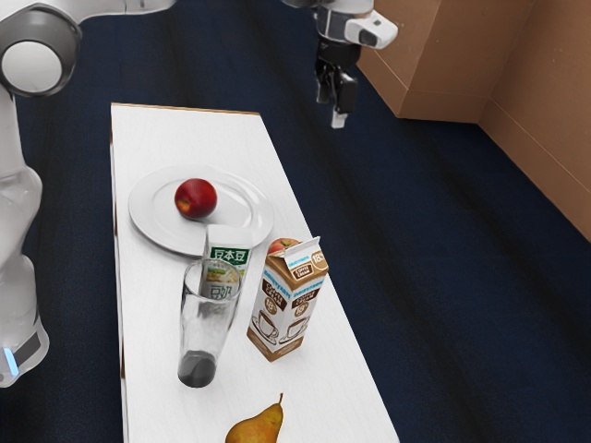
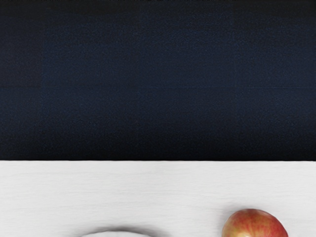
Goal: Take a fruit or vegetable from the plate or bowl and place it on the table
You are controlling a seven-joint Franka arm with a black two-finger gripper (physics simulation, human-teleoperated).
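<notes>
Above and beyond the table's right side in the exterior view, my gripper (image 1: 332,111) hangs open, its two fingers apart with nothing between them. A dark red apple (image 1: 196,198) rests on the white plate (image 1: 150,223), well away from my hand. Another apple (image 1: 280,246), red and yellow, is partly hidden behind the brown-and-white carton; in the wrist view this red-yellow apple (image 2: 254,225) lies on the table beside the rim of the plate (image 2: 118,234).
The white table (image 1: 166,134) also holds a clear glass (image 1: 208,318), a green-and-white carton (image 1: 229,253), the brown-and-white carton (image 1: 286,305) and a pear (image 1: 256,428). The glass and cartons stand close together beside the plate. Brown boxlike surfaces (image 1: 443,60) rise behind my hand.
</notes>
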